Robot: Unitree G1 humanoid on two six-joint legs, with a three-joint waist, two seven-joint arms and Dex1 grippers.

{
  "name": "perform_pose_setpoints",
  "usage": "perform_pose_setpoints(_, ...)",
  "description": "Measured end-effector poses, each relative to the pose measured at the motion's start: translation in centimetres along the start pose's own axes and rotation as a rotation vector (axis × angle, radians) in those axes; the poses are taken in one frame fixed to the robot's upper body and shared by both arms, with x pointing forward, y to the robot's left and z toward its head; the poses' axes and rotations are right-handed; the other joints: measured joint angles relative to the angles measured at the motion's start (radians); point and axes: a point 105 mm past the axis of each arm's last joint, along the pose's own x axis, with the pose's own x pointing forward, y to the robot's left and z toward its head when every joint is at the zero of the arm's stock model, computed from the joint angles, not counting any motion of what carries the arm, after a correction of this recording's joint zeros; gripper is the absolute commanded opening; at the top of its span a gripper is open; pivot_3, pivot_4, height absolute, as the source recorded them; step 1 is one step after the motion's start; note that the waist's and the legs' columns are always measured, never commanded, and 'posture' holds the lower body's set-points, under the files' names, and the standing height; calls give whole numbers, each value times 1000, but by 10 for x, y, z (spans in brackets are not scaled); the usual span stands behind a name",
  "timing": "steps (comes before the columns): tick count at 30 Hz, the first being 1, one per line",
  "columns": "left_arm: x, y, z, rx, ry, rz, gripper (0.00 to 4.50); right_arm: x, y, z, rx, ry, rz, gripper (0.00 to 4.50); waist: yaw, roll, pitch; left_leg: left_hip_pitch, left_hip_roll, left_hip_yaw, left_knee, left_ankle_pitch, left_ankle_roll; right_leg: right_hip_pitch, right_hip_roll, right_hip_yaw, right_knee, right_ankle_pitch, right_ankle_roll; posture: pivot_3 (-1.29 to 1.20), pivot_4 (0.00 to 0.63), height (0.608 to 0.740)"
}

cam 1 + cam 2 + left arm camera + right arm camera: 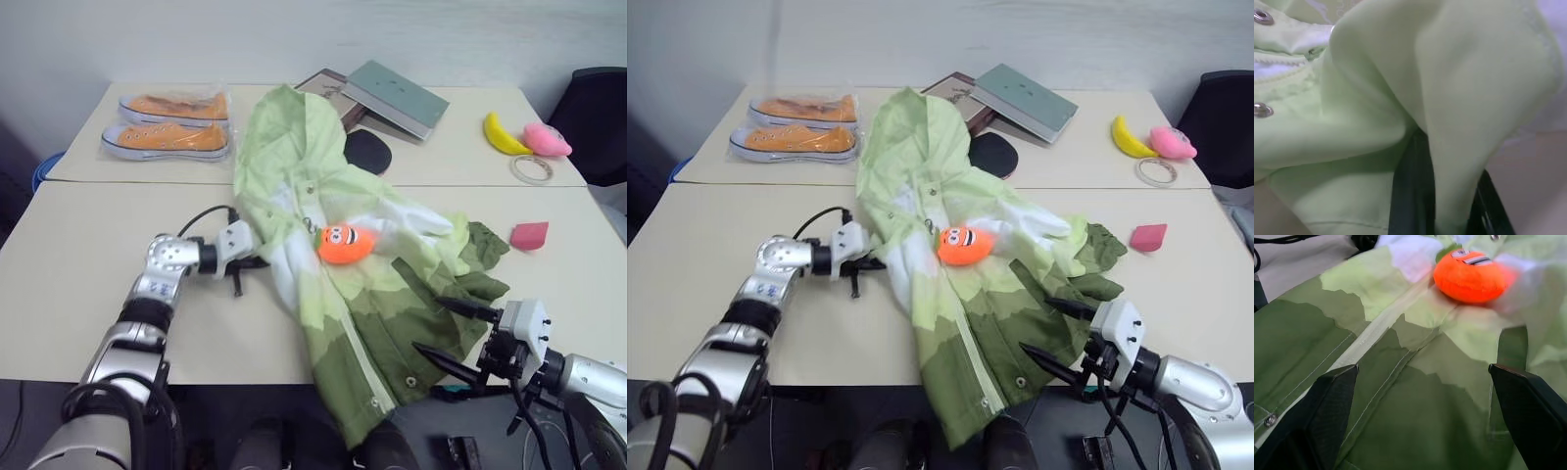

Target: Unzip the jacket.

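Observation:
The jacket lies spread on the table, hood toward the far side and olive hem hanging over the front edge. Its pale zipper runs down the front, with silver snaps beside it. My left gripper is at the jacket's left edge, shut on a fold of light-green fabric; in the left wrist view the cloth sits pinched between the black fingers. Over the olive part near the hem, at the jacket's right side, my right gripper stands open with nothing between its fingers.
An orange plush toy rests on the jacket's chest. Bagged orange shoes lie far left, with books and a black pad behind the hood. A banana toy, pink toy, tape roll and pink sponge sit at the right.

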Motion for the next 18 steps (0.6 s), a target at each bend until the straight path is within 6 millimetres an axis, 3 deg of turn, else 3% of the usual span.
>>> perform_pose_setpoints(2,-16,-30,-4,-49,8,-20,37,-11,-13,-6,28,65,-84,4500,-12,1,-1,10,3,-2,-2,-3,-2,11,-1,6,-4,-1,-2,0,150,740)
perform_pose_setpoints(5,-26,-53,-3,-110,31,-29,37,-19,-32,-8,41,104,-179,4500,-13,2,-1,15,5,-6,-2,-8,-3,17,-1,6,-12,-3,-5,0,150,740)
perform_pose_setpoints(9,-32,-69,3,-177,49,8,37,-28,-69,-15,26,218,-298,4500,-14,6,-2,13,5,-6,-2,-9,-4,15,-1,6,-12,-3,-5,0,150,740)
perform_pose_setpoints(13,-30,-73,8,-210,57,26,37,-21,-72,-35,144,327,-251,4500,-3,6,-2,12,6,-6,-3,-10,-6,13,0,4,-11,-5,-9,0,150,740)
perform_pose_setpoints(18,-31,-75,9,-237,57,26,0,-6,-70,-32,316,311,-153,2971,4,6,-2,11,6,-6,-2,-9,-5,13,0,4,-10,-5,-9,0,150,740)
